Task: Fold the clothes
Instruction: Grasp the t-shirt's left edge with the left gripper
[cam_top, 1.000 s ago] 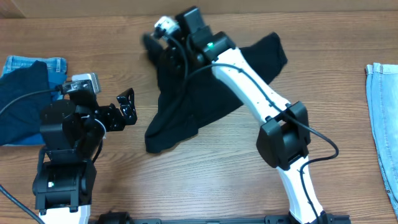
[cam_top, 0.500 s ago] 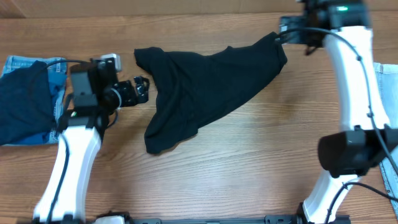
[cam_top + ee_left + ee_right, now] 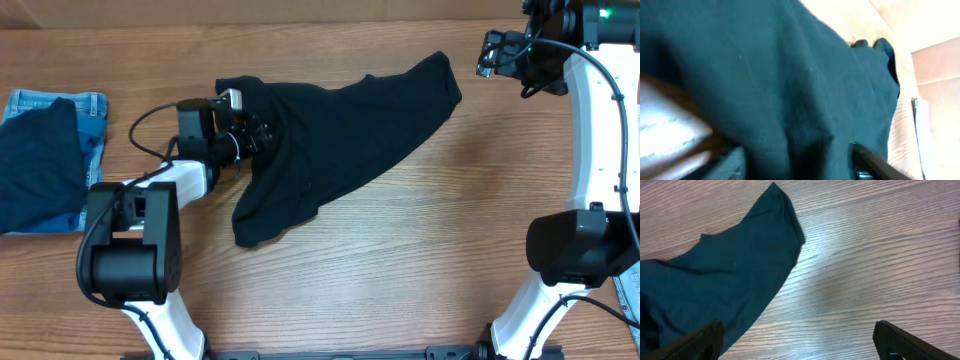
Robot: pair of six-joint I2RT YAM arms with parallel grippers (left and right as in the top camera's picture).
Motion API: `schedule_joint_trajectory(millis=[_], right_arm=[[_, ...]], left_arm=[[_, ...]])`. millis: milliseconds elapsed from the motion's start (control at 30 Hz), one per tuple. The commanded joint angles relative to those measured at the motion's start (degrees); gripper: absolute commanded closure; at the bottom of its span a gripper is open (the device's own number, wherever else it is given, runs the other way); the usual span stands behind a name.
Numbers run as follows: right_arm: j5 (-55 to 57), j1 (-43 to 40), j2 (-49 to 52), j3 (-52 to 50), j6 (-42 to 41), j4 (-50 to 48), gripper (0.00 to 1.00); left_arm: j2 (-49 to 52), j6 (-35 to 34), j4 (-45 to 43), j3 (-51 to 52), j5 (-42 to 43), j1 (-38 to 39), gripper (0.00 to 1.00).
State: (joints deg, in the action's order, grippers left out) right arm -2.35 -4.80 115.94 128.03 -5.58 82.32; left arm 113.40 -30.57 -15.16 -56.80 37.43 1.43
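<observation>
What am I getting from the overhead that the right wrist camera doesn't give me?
Only overhead: the left gripper at the black garment's left edge, and the folded pile at far left. Only right wrist: how wide the right gripper stands open, with nothing between its fingers. Both: the garment's pointed right corner lying on the table.

Left gripper (image 3: 262, 135) fingertips lost against black garment (image 3: 340, 140), left wrist view blurred, folded pile (image 3: 40, 160) cut by left edge

Wood table (image 3: 400, 250): black garment (image 3: 340, 130) spread upper centre, denim (image 3: 92, 105) with dark blue cloth (image 3: 40, 165) on top at left edge
</observation>
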Motion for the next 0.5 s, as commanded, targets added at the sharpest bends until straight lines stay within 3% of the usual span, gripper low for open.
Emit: schedule_joint_trajectory(millis=[0,33,67,233,367,467], right_arm=[[-0.35,0.00,-0.20,0.63,-0.24,-0.11,0.04],[-0.33,0.00,-0.20,0.63,-0.24,-0.13,0.04],[-0.33,0.00,-0.20,0.63,-0.24,-0.13,0.04],[-0.33,0.00,-0.20,0.63,-0.24,-0.11,0.04],[-0.33,0.00,-0.20,0.63,-0.24,0.35,0.04],[-0.33,0.00,-0.20,0.63,-0.24,1.18,0.04]], left_arm=[[0.55,-1.68,-1.64,-1.60,-1.18,0.09,0.82],[0.44,-2.29,-1.62,-1.92,-1.14,0.09,0.95],[0.24,-2.75,-1.64,-2.23,-0.87,0.02,0.96],[-3.15,-2.62,-1.42,-5.29,-3.65,-1.62,0.96],[-5.22,-1.29,-0.20,-8.39,-14.71,-3.87,0.96],[-5.33,0.20,9.99,-14.12,-26.12,-6.86,0.92]])
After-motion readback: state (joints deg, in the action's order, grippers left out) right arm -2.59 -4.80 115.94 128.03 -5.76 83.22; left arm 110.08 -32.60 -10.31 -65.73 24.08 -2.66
